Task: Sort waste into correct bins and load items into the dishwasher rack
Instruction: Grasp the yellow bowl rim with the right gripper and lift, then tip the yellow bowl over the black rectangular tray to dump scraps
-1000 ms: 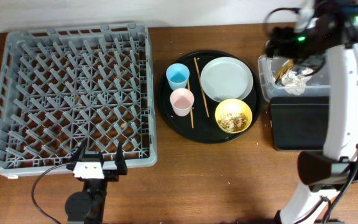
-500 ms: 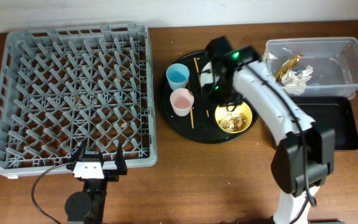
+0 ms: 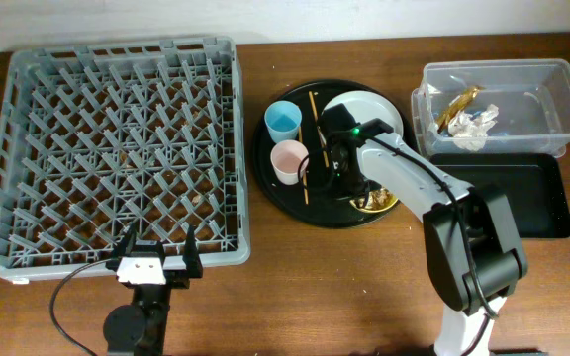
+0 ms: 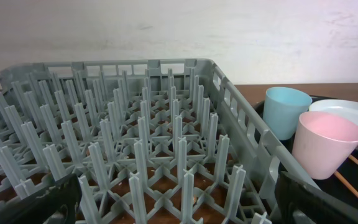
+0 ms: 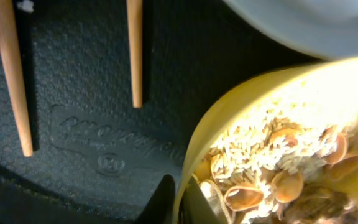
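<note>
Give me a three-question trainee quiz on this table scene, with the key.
1. What are the right fingers closed on? A the light blue cup; B the yellow bowl; C a chopstick.
2. True or false: the pink cup stands on the round black tray.
3. Fill in: the crumpled tissue and gold-brown wrapper lie in the ____.
Key: 1 B; 2 true; 3 clear tub.

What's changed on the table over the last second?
The right gripper swung from the tub leftward to the round tray and shut on the bowl at its rim. Nothing else moved: the left gripper, rack and plate stayed put.
</note>
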`<state>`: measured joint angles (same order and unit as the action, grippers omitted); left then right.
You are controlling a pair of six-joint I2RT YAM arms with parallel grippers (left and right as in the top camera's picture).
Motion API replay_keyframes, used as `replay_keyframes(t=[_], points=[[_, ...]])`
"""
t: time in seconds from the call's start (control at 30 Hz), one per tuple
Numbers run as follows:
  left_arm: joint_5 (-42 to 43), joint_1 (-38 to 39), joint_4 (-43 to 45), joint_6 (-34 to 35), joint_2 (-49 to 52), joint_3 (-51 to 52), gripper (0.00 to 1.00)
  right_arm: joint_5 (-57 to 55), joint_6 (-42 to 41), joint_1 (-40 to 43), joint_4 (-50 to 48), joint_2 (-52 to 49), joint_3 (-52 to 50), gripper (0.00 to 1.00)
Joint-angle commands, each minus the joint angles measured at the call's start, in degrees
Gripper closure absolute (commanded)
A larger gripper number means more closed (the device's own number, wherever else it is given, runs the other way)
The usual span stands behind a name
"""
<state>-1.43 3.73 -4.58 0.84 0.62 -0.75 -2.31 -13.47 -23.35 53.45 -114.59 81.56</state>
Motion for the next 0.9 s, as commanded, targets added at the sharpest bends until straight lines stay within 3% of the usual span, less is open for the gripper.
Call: replay_keyframes(t=[0.0, 0.27, 0.43, 0.6, 0.87], points=[[0.63, -0.04, -0.22, -0.48, -0.26, 0.22, 0.01, 0.17, -0.7, -0.04, 0.76, 0.35, 0.33, 0.96], [0.63, -0.04, -0.22, -0.48, -0.26, 0.22, 0.01, 3.52, 0.52, 0.63, 16.2, 5.09, 14.82, 0.96], [0.63, -0.04, -0.22, -0.48, -0.26, 0.22, 0.01, 10.86, 2.93, 6.71, 21.88, 14.73, 15.39, 0.96], [0.61, -0.04, -0.22, -0.48, -0.28, 0.22, 0.01, 15.17, 9.46, 18.93, 26.62, 22.14, 14.73, 0.96], [0.63, -0.04, -0.22, -0.48, -0.26, 0.22, 0.01, 41.16, 25.57, 44.26, 20.76, 23.34, 0.33, 0.96]])
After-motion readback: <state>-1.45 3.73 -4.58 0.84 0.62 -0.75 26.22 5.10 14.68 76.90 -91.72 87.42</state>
